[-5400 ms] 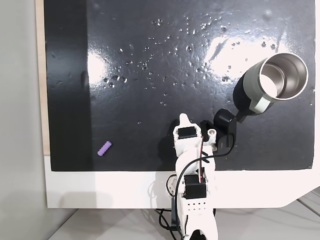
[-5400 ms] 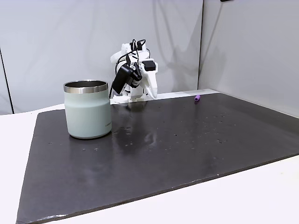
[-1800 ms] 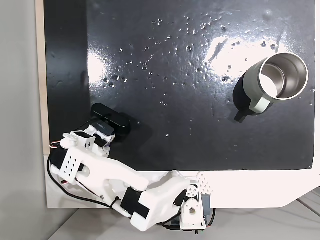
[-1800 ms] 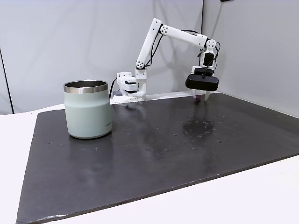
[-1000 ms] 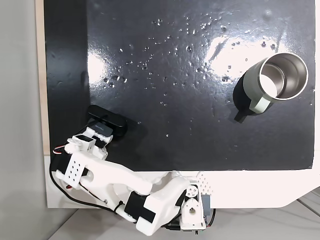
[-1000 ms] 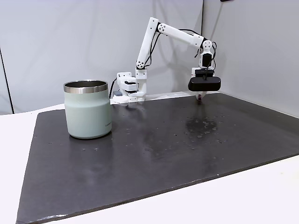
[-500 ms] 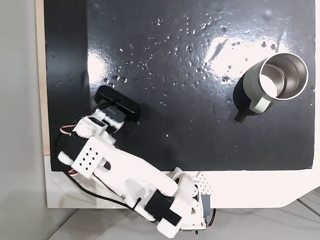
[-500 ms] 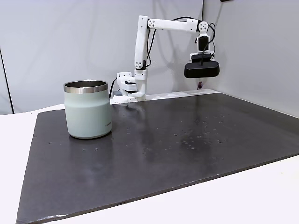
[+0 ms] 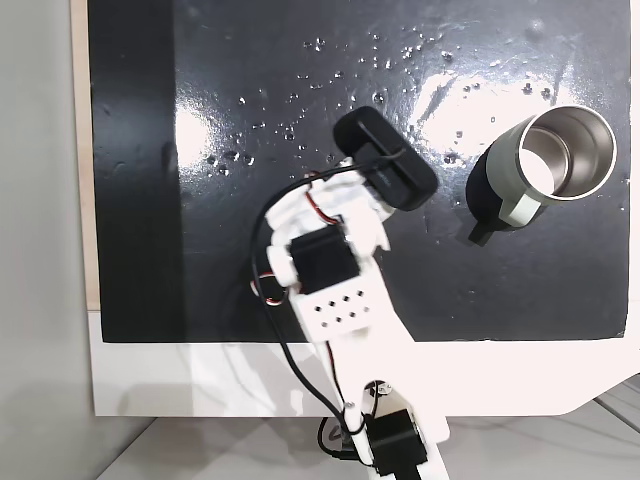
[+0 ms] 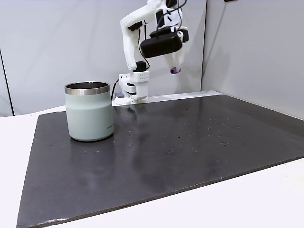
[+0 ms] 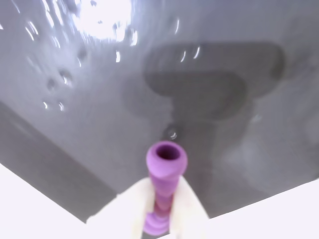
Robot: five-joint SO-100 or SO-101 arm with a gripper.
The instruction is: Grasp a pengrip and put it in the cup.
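White five-joint arm (image 9: 335, 300) raised above a dark mat (image 9: 300, 100) that lies on a white table (image 9: 200, 375). In the fixed view from above, the arm reaches from its base at the bottom edge up toward the middle of the mat, and a black camera block (image 9: 385, 160) at the wrist sits left of the cup (image 9: 545, 165), apart from it. In the fixed view from the side, the gripper (image 10: 175, 69) hangs high over the far part of the mat, well clear of the surface, with the black camera block (image 10: 161, 46) just above it. The gripper is closed on the pengrip (image 10: 174, 71), which shows as a small purple tip at the lower end of the fingers. In the wrist view, the pale fingers (image 11: 187, 199) pinch the pengrip (image 11: 165, 169) from both sides near its lower part; its open, hollow end faces the camera, and its ribbed body runs back between the fingers. This view is blurred, and the mat below appears as a glossy grey surface with bright reflections. The cup (image 10: 89, 111) stands upright on the mat at the left of the side view, its steel rim open upward, well apart from the gripper and lower than it. The cup interior looks bare in the view from above.
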